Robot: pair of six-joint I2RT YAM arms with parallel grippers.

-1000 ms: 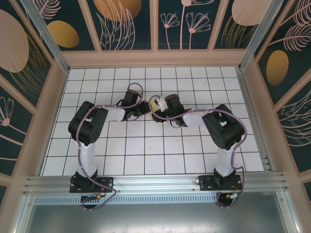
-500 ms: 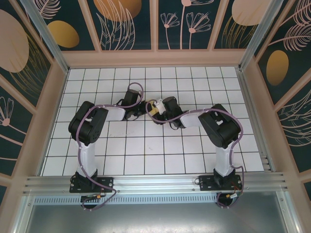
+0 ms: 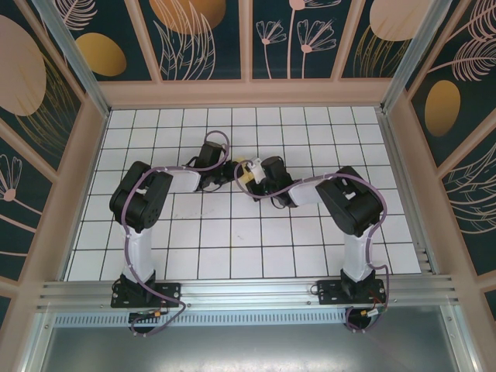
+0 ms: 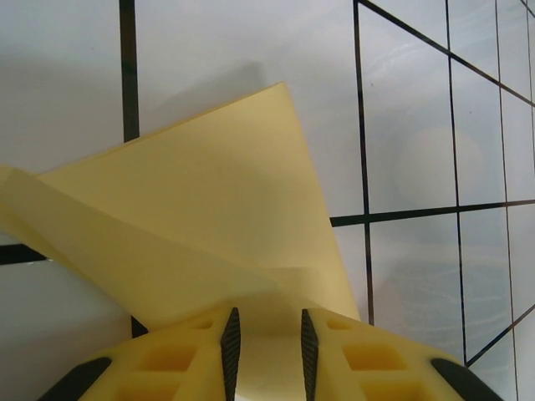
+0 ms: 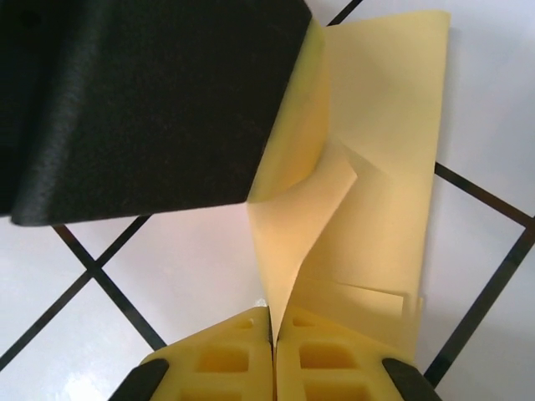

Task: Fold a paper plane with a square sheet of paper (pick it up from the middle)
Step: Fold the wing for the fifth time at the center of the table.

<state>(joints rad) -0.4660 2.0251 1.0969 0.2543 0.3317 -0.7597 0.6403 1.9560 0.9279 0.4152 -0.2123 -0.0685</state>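
While pinched by the right hand (image 5: pixel 273 330) — folded yellow paper (image 4: pixel 209 209), tip away.

Yellow paper (image 4: pixel 209 217), partly folded, off the flat: layered flaps with sharp creases, not yet a dart. From the left wrist view a triangular flap points up and away over the white grid, second layer angled beneath it. From the right wrist view (image 5: pixel 376 192) a long panel stands beside a thin curled flap. Overhead it's a small yellow patch (image 3: pixel 246 172) mid-table.
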